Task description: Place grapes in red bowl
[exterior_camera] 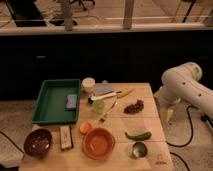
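nearest, red bowl (98,143) sitting by table (152,159) front edge, steel cup (139,149) just right of it. green pepper (138,135) lying behind cup; grapes (133,106) lying farther back at right, apart from bowl. gripper (167,116) hanging beside table's right edge, not touching grapes, whether open or closed too dim for telling; arm (185,85) getting cut off at right.

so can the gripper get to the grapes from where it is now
Probably yes. The gripper hangs just off the right edge of the table, and the grapes lie in the open close to that edge. Nothing stands between them; the green pepper lies nearer the front, apart.
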Robot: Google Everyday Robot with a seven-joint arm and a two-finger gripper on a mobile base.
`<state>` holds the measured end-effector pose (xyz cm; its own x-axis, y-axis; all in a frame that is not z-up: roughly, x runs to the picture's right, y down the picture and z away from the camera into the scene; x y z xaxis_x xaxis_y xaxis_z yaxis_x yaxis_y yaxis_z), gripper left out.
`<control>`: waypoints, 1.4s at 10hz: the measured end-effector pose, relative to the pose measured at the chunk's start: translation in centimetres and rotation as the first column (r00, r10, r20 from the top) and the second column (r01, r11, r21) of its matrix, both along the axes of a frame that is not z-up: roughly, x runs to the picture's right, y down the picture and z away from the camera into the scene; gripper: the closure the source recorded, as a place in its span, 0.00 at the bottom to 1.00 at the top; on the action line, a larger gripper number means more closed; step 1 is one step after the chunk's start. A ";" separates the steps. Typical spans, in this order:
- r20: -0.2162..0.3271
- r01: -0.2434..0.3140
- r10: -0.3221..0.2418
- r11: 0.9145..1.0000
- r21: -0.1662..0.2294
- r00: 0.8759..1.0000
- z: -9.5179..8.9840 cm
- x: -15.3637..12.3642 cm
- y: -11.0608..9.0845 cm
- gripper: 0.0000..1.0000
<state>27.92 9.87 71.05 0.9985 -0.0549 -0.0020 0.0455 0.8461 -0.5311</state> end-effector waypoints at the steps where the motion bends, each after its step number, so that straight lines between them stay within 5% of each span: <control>1: 0.001 0.003 -0.003 1.000 0.001 1.000 0.0 0.0 0.0 0.20; 8: 0.060 0.113 -0.114 0.993 0.025 0.992 2.7 -1.0 -0.8 0.20; 14: 0.090 0.148 -0.152 0.988 0.050 0.984 5.2 -1.7 -1.5 0.20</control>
<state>26.20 8.37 76.26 0.9748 -0.2061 0.0856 0.2215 0.8477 -0.4820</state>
